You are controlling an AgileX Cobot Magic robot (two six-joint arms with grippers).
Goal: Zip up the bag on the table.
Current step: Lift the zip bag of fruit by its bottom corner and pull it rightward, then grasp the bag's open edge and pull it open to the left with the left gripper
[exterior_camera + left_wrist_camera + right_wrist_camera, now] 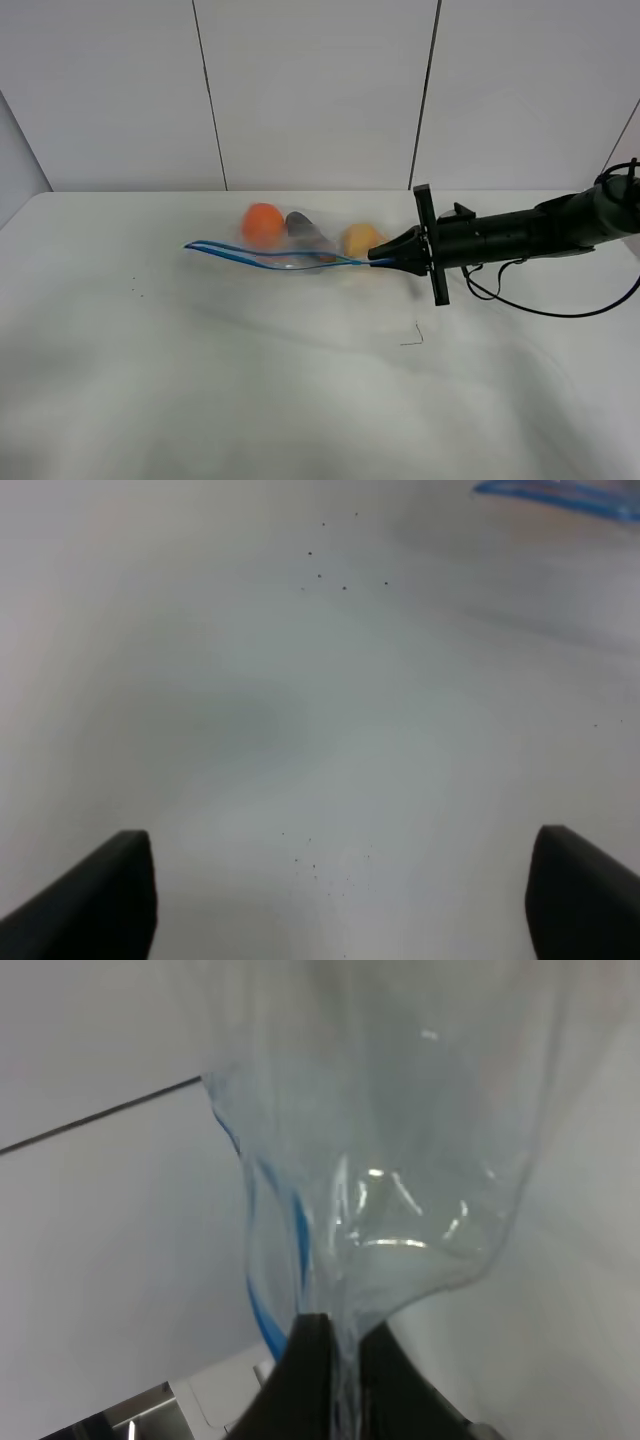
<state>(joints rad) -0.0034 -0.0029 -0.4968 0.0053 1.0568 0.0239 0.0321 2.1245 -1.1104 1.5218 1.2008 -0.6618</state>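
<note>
clear bag [300, 248] on table [200, 380], orange, purple, yellow produce [263, 224] inside, right gripper [375, 257] clamped on zipper [250, 257] end, left gripper [340, 835] wide

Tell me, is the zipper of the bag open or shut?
Open. The two blue zipper tracks of the bag lie apart in the high view and the right wrist view; the right gripper pinches one end.

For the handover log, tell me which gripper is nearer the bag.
Right. The right gripper is shut on the bag at one end of its blue zipper; the left gripper is open over the table, clear of the bag.
</note>
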